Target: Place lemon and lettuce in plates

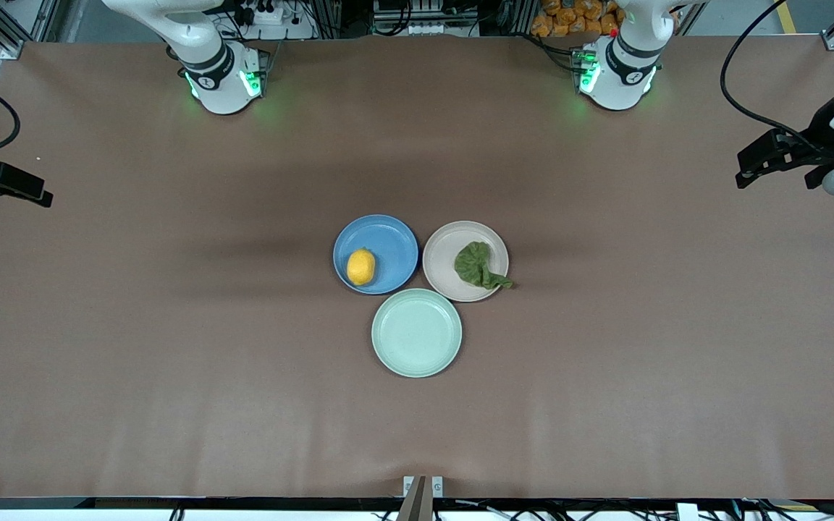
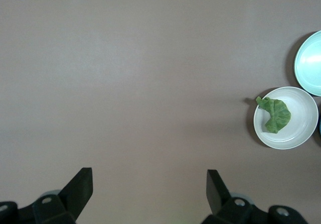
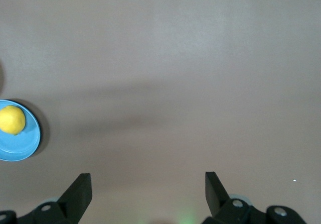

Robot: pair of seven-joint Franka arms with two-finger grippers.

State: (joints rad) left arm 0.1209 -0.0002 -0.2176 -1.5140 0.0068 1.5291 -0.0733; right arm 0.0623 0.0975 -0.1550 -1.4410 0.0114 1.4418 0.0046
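The lemon (image 1: pixel 360 267) lies in the blue plate (image 1: pixel 390 237). The lettuce (image 1: pixel 476 265) lies in the beige-pink plate (image 1: pixel 444 252), its pointed tail over the rim. The two plates touch side by side at the table's middle. My left gripper (image 1: pixel 744 171) is open and empty, high over bare table at the left arm's end; its wrist view shows the lettuce (image 2: pixel 275 114) in its plate (image 2: pixel 302 108) well off from the gripper (image 2: pixel 149 184). My right gripper (image 1: pixel 37 192) is open and empty over the right arm's end; its wrist view shows the gripper (image 3: pixel 148 186), the lemon (image 3: pixel 11 119) and the blue plate (image 3: pixel 26 141).
An empty pale mint-green plate (image 1: pixel 416 332) sits nearer the front camera, touching both other plates; it also shows in the left wrist view (image 2: pixel 311 63). The brown table (image 1: pixel 171 325) stretches wide around the plates. Both arm bases stand at the table's back edge.
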